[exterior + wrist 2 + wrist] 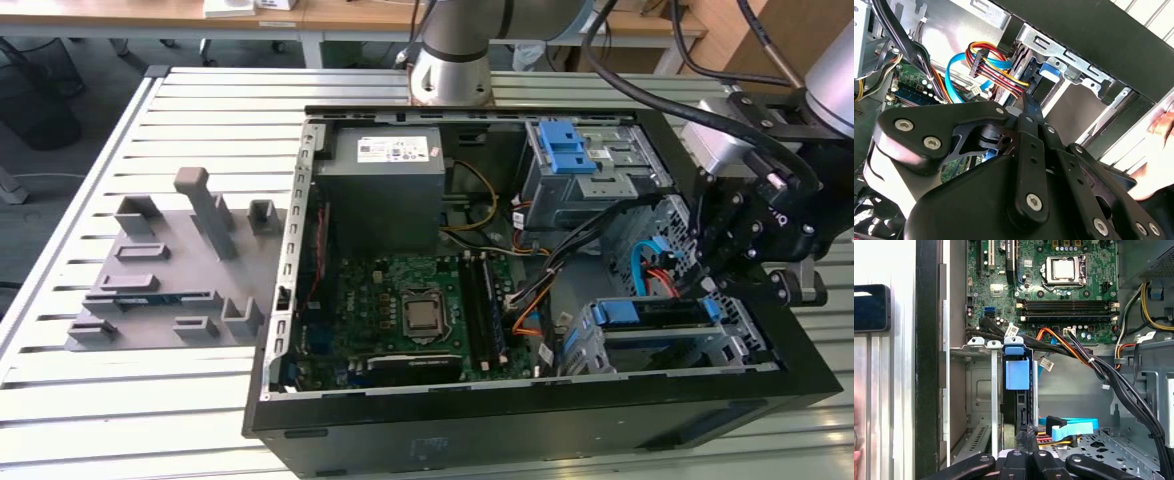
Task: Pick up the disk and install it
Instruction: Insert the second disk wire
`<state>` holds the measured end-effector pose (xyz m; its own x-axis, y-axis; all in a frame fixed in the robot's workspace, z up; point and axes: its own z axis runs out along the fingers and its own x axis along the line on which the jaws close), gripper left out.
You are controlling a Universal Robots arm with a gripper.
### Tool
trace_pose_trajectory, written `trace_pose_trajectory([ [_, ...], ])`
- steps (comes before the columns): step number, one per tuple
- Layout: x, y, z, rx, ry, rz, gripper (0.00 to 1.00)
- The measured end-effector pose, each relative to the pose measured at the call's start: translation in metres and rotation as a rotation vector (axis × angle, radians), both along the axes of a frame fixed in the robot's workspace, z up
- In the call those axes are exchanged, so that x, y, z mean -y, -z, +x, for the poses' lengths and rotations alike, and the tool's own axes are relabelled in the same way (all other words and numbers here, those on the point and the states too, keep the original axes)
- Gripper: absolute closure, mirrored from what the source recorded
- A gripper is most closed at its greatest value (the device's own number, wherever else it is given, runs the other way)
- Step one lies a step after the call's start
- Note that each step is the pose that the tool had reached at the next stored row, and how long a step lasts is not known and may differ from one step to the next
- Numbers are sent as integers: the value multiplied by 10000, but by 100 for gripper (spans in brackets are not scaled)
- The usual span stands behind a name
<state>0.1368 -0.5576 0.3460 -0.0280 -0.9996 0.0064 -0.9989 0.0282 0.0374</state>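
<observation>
Gripper [1026, 452] jaws nearly closed, at rear edge of disk [1017, 395], which sits upright in drive bay [979, 390] just ahead of jaws. Blue data cable [1071, 426] and orange-red wire bundle [999, 70] crowd beside jaws; motherboard [1054, 285] beyond.

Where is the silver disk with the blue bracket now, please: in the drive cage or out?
In: the silver disk with its blue bracket stands on edge between the grey metal cage walls.

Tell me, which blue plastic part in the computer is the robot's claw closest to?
The blue bracket around the disk, standing in the low bay near the case's front corner. The gripper hangs right beside it. The other blue piece, the latch, sits farther off atop the grey cage.
</observation>
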Motion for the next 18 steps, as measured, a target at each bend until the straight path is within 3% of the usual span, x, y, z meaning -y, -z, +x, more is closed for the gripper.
trace_pose_trajectory([
  [10, 0, 0, -9, 0, 1, 0, 89],
  [18, 1, -8, -89, 22, -1, 2, 89],
])
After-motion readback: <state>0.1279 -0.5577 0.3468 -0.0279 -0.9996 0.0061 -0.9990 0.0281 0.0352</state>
